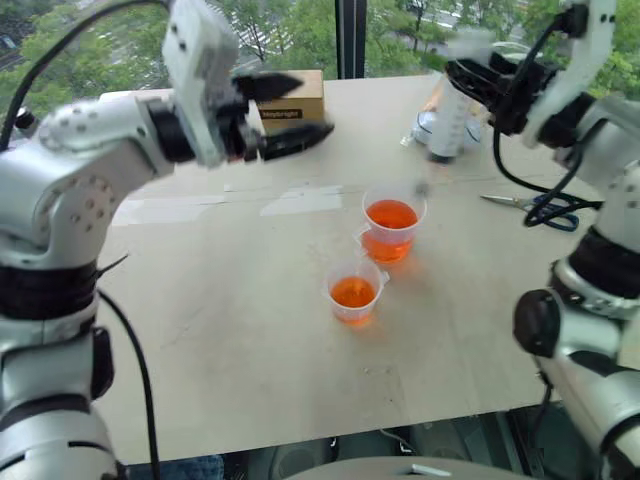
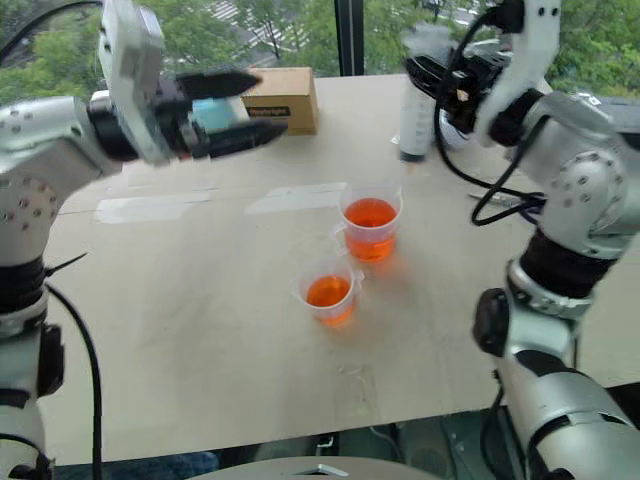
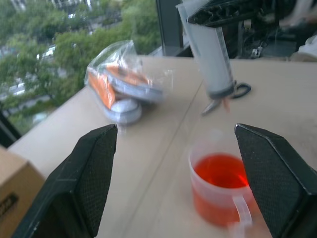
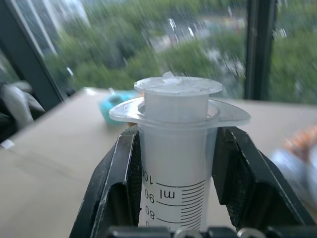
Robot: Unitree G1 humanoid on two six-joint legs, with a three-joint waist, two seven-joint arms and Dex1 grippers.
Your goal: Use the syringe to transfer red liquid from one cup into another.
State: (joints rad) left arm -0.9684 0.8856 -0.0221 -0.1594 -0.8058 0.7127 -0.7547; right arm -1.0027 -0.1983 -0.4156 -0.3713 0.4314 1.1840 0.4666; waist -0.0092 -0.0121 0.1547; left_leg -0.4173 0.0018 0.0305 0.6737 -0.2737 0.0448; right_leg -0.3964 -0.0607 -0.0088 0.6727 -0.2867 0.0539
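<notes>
My right gripper point(image 1: 472, 78) is shut on the syringe point(image 1: 450, 120), held upright high above the table with its tip down. In the right wrist view the clear graduated barrel point(image 4: 176, 148) sits between the fingers point(image 4: 119, 178), white plunger pushed in. The tip hangs above and just behind the taller cup point(image 1: 392, 225), which holds red liquid point(image 1: 391, 214). The shorter cup point(image 1: 354, 290) stands in front of it and also holds red liquid. My left gripper point(image 1: 285, 113) is open and raised at the left, pointing towards the syringe. Its wrist view shows the taller cup point(image 3: 223, 188) and the syringe point(image 3: 210, 59).
A cardboard box point(image 1: 295, 98) stands at the table's far edge by the window. A clear plastic bag point(image 3: 124, 89) of items lies at the far right, behind the syringe. Blue-handled scissors point(image 1: 545, 208) lie near the table's right edge.
</notes>
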